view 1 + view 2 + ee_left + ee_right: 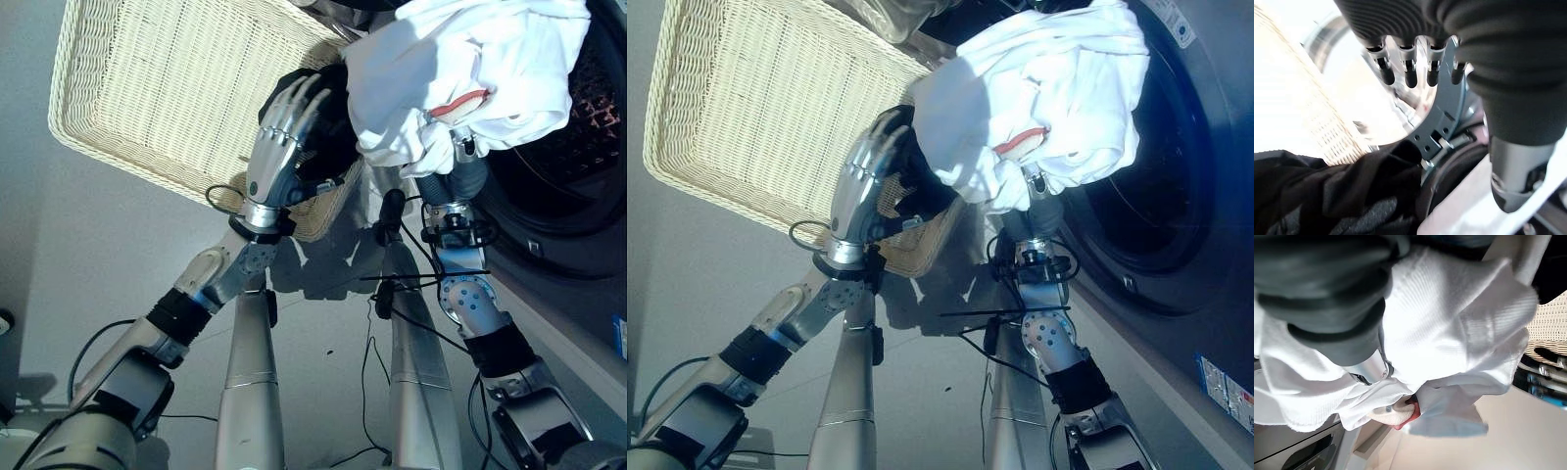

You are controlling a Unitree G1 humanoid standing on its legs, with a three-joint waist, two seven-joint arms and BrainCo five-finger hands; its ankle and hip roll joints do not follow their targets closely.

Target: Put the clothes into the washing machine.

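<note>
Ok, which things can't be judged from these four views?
- Right robot hand: its fingers are buried in the white garment in both eye views and the right wrist view.
- Washing machine drum contents: dark in both eye views, and the garment covers part of the opening.
- Black clothes in the basket: the left robot hand covers them.

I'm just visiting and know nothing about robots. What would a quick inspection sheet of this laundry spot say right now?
Surface: pale grey floor.
Job's things: white garment bunched and lifted in front of the washing machine opening; dark garment draped at the wicker basket corner.
Clutter: nothing seen.
Hands: right hand is buried in the white garment, fingers hidden; left hand hovers over the dark garment with fingers straight, holding nothing.
Cables: nothing seen apart from the robot's own.
Surroundings: machine's dark drum and round door ring beside the basket.
</note>
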